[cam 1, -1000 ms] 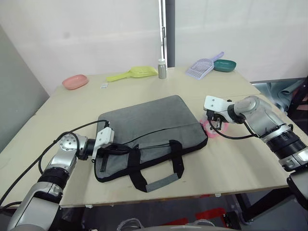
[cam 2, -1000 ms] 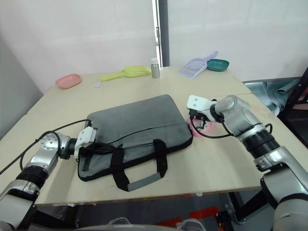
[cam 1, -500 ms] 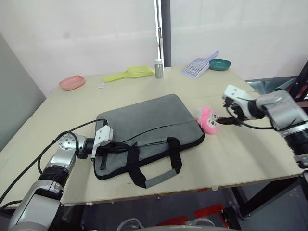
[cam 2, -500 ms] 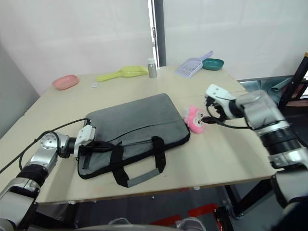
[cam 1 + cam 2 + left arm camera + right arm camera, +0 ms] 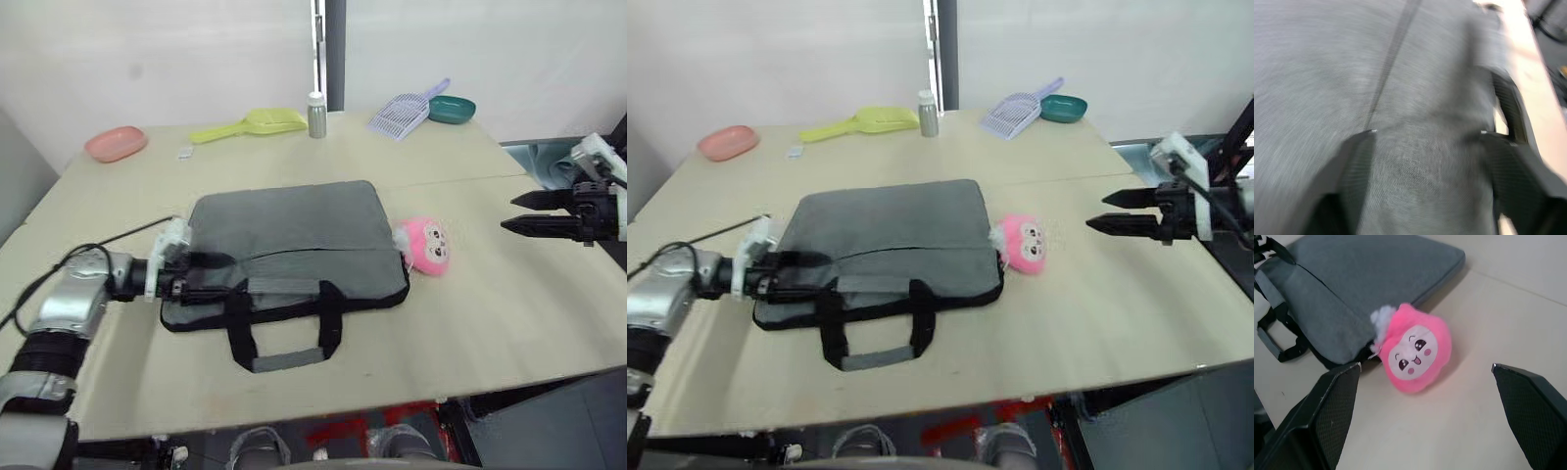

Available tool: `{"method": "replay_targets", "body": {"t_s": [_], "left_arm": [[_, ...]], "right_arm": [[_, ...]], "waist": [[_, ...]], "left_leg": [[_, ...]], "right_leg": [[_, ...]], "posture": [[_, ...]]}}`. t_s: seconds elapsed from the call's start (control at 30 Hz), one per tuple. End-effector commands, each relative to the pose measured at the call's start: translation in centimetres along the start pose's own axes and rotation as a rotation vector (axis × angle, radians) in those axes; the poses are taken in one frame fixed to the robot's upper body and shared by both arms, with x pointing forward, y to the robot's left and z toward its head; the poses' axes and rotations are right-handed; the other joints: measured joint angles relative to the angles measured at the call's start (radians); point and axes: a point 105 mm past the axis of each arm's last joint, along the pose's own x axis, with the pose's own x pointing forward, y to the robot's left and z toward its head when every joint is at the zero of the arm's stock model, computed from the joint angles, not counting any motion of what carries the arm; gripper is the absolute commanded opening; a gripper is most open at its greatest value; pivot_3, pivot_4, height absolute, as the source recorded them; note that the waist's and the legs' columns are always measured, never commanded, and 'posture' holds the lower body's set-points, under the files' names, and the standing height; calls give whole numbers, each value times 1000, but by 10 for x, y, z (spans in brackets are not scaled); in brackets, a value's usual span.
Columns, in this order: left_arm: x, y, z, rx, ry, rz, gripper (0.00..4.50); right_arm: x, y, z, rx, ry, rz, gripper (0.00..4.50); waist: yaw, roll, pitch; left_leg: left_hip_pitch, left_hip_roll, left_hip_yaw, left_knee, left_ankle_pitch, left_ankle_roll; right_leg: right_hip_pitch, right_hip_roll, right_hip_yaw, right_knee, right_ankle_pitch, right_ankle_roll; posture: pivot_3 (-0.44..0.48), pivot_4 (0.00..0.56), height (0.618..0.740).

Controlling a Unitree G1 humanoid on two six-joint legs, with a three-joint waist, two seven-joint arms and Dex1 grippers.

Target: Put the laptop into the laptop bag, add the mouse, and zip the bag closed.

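The grey laptop bag (image 5: pixel 294 235) lies flat in the middle of the table, its black strap handles (image 5: pixel 284 338) towards the near edge. My left gripper (image 5: pixel 217 275) is at the bag's left end. Its fingers (image 5: pixel 1354 166) stand open over the grey fabric and hold nothing. To the right of the bag, over the table's right side, my right gripper (image 5: pixel 507 213) hangs open and empty. It points at a pink plush toy (image 5: pixel 1418 355) that rests against the bag's right end. The laptop and the mouse are out of view.
Along the table's far edge stand a pink dish (image 5: pixel 116 144), a yellow scoop (image 5: pixel 250 123), a small metal can (image 5: pixel 315 115), a lavender slotted scoop (image 5: pixel 407 110) and a teal bowl (image 5: pixel 451 109). A black cable (image 5: pixel 118 240) runs to my left wrist.
My right gripper has opened, let go of the pink plush toy and drawn back to the right. My left gripper has opened at the bag's left end. The camera has shifted.
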Motion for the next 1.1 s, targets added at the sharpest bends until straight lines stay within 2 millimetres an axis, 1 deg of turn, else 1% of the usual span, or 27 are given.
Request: {"method": "replay_targets", "body": {"t_s": [0.03, 0.1, 0.17, 0.2, 0.27, 0.3, 0.37, 0.43, 0.5, 0.57, 0.63, 0.7, 0.77, 0.87, 0.93, 1.1], "left_arm": [[-45, 1, 45, 16, -64, 135, 4463], [-67, -3, 57, -1, -62, 195, 4463], [-87, -7, 64, -41, -63, 253, 4463], [-98, -15, 64, -77, -42, 258, 4463], [-108, -28, 64, -125, -16, 242, 4463], [-113, -32, 65, -110, -4, 244, 4463], [-128, -32, 67, -130, -3, 314, 4463], [-146, -34, 58, -143, 49, 387, 4463], [-162, -37, 47, -151, 101, 447, 4463], [-179, -39, 38, -185, 120, 509, 4463], [-191, -41, 35, -214, 105, 555, 4463], [-196, -43, 33, -228, 94, 573, 4463], [-197, -45, 31, -235, 88, 584, 4463], [-197, -45, 31, -238, 82, 596, 4463], [-197, -44, 32, -239, 78, 599, 4463], [-197, -40, 31, -247, 53, 622, 4463]], "right_arm": [[-22, 9, 10, -35, -85, -20, 4500], [-26, 10, 3, -15, -103, -26, 4500], [-25, 11, -4, 7, -114, -28, 4500], [-25, 10, -9, 22, -120, -31, 4500], [-23, 10, -13, 36, -128, -30, 4500], [-21, 10, -15, 42, -131, -31, 4500], [-19, 10, -19, 52, -139, -29, 4500], [-17, 12, -23, 59, -146, -19, 4500], [-16, 15, -26, 65, -145, -14, 4500], [-19, 17, -30, 77, -146, -18, 4500], [-22, 18, -35, 88, -141, -27, 4500], [-24, 19, -37, 96, -139, -38, 4500], [-29, 19, -39, 101, -135, -60, 4500], [-33, 19, -38, 100, -135, -79, 4500], [-35, 18, -38, 98, -132, -88, 4500], [-35, 18, -38, 98, -135, -90, 4500]], "waist": [[4, -4, 2], [12, -6, 3], [21, -6, 4], [24, -6, 4], [28, -8, 5], [30, -9, 6], [37, -11, 7], [39, -15, 10], [36, -17, 14], [33, -17, 17], [32, -17, 20], [33, -17, 20], [33, -17, 20], [32, -16, 20], [30, -16, 20], [27, -16, 20]], "left_leg": [[-3, 2, -1, 2, -3, -2], [-13, 8, -3, 11, -12, -3], [-16, 10, -3, 18, -21, -3], [-16, 11, -2, 22, -25, -3], [-16, 11, -1, 27, -27, -1], [-15, 11, -1, 29, -28, -1], [-13, 11, 1, 34, -29, 0], [-9, 11, 1, 37, -29, 5], [-2, 11, 1, 40, -28, 4], [8, 11, 2, 40, -28, 2], [12, 11, 2, 40, -28, 0], [17, 11, 2, 40, -28, -1], [19, 11, 2, 40, -30, -3], [19, 11, 2, 41, -29, -1], [18, 11, 2, 41, -26, 3], [18, 11, 3, 41, -24, 6]], "right_leg": [[0, 1, -2, 1, -1, 0], [-3, 5, -7, -2, -1, -1], [-3, 7, -8, -2, -2, -3], [-2, 6, -8, -2, -3, -4], [-2, 5, -8, -1, -3, -4], [-1, 4, -8, -1, -3, -4], [0, 1, -10, 0, -4, -5], [3, 0, -10, 4, -11, -14], [6, -1, -8, 12, -11, -14], [15, -1, -8, 15, -12, -13], [17, -2, -7, 18, -12, -13], [21, -1, -6, 20, -12, -13], [22, -1, -6, 21, -12, -13], [21, -1, -6, 22, -12, -14], [21, -1, -6, 22, -12, -14], [21, -1, -6, 22, -13, -15]], "posture": [[0, 150, 740], [0, 150, 740], [0, 150, 740], [0, 150, 740], [0, 150, 740], [0, 150, 740], [0, 150, 740], [0, 150, 740], [0, 150, 740], [0, 150, 740], [0, 150, 740], [0, 150, 740], [0, 150, 740], [0, 150, 740], [0, 150, 740], [0, 150, 740]]}}
